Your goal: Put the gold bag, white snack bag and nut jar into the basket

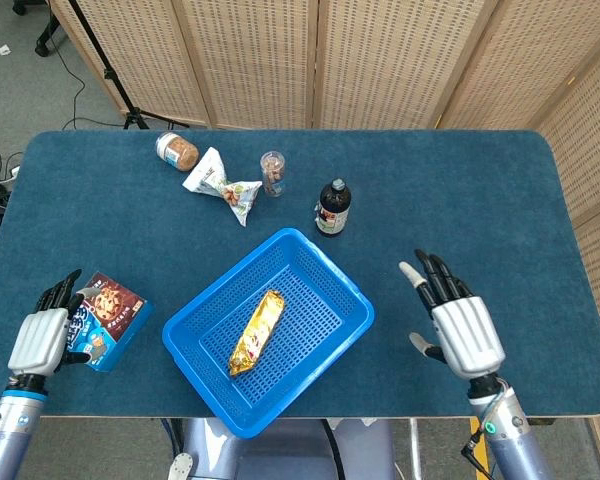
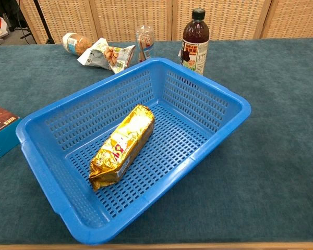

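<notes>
At the far left of the table (image 1: 500, 200), well left of the basket (image 1: 332, 285), the left robot hand (image 1: 40, 340) rests with its fingers lying against the left side of a blue cookie box (image 1: 108, 312); whether it actually grips the box I cannot tell. Beyond the basket's far-left side lies the nut jar (image 1: 177, 151) on its side, and just right of it the white snack bag (image 1: 221, 185), crumpled, both on the blue table covering and well apart from the basket. A small clear tub (image 1: 272, 172) stands upright just right of the snack bag. The gold bag (image 1: 256, 331) lies flat inside the basket, on its mesh floor, running lengthwise near the middle. A dark bottle (image 1: 331, 207) with a black cap stands upright just beyond the basket's far corner. To the right of the basket and clear of it, the right robot hand (image 1: 458, 325) hovers released, fingers spread apart and holding nothing; the chest view does not show it.
</notes>
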